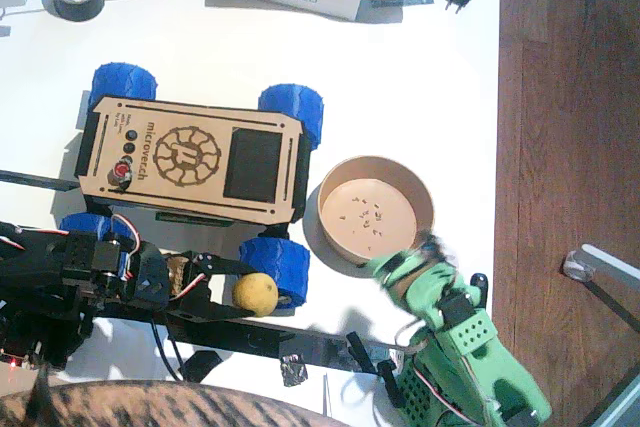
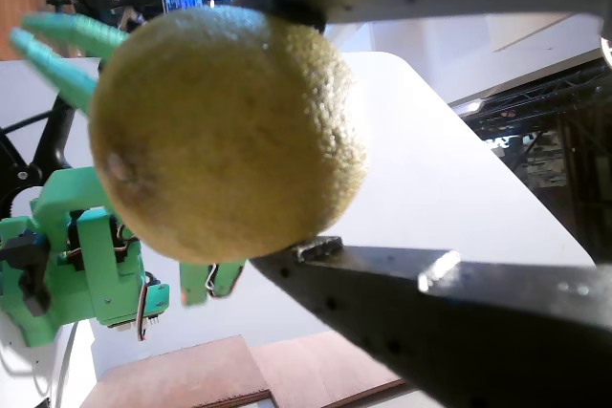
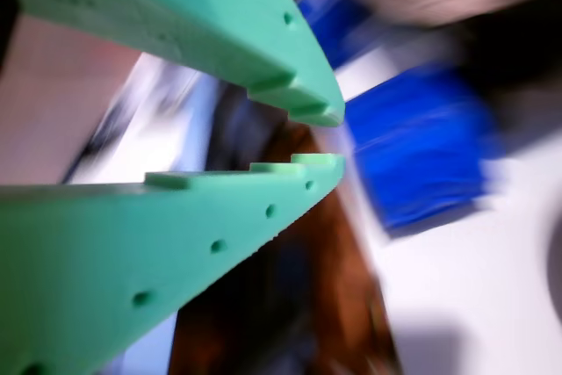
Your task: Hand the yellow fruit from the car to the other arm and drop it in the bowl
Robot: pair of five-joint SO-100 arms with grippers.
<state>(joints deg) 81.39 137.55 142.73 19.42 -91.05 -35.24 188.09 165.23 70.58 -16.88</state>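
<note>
- The black left arm [image 1: 70, 282] lies along the near edge of the white surface [image 1: 420, 77]; its pincer [image 1: 245, 292] is clamped on the yellow fruit [image 1: 256, 294], just beside the car's [image 1: 190, 159] near blue wheel [image 1: 275, 265].
- In a wrist view the yellow fruit [image 2: 225, 131] fills the gap between the black jaws.
- The bowl [image 1: 375, 209] sits right of the car, holding only dark specks.
- The green right arm [image 1: 470, 357] has its pincer [image 1: 425, 252] at the bowl's near rim, blurred; a wrist view shows that pincer [image 3: 316, 138] narrowly parted, holding nothing.
</note>
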